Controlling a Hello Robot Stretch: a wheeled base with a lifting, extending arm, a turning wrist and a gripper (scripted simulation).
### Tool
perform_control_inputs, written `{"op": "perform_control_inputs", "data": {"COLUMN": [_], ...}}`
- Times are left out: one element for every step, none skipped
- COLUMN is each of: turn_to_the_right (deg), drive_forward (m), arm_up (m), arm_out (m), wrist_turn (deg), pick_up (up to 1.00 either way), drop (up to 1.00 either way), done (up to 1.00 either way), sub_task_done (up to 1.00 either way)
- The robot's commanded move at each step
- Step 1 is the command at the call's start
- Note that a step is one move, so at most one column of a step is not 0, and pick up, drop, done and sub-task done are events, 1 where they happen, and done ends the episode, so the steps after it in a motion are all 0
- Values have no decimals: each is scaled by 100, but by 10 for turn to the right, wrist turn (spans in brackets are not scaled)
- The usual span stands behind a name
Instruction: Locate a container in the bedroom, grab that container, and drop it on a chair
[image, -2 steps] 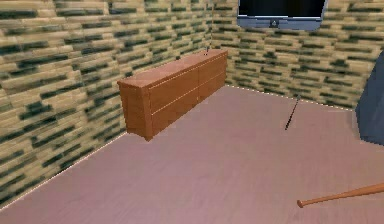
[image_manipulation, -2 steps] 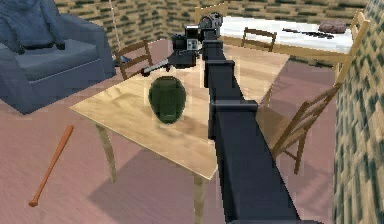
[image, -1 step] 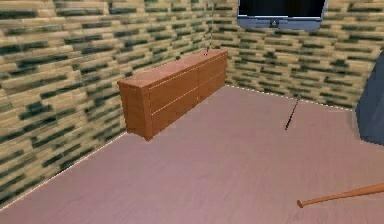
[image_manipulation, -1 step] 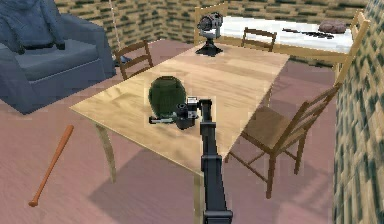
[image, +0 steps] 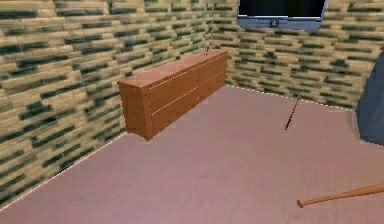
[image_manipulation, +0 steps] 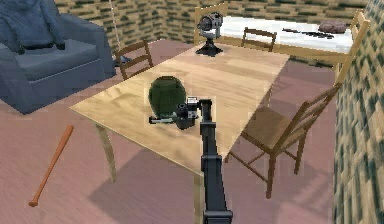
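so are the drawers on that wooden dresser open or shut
Shut: every front on the dresser sits flush, with none pulled out.

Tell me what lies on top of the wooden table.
A dark green round thing shows at the middle of the table; a small dark figure stands near the far edge. The arm and tool cover the round thing's base and some tabletop.

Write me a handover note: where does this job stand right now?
Gripper: reached out over the wooden table, at a dark green round object, likely the container. Cannot tell whether it holds anything.
Done: container apparently found and reached.
Left: get it lifted clear of the table, then drop it on a chair; the wooden chair at the table's right in the arm side view looks nearest.
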Motion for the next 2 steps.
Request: {"op": "perform_control_inputs", "data": {"turn_to_the_right": [0, 0], "drive_forward": [0, 0], "arm_up": [10, 14], "arm_out": [0, 0], "wrist_turn": [0, 0], "pick_up": [0, 0], "drop": [0, 0], "done": [0, 0], "sub_task_done": [0, 0]}}
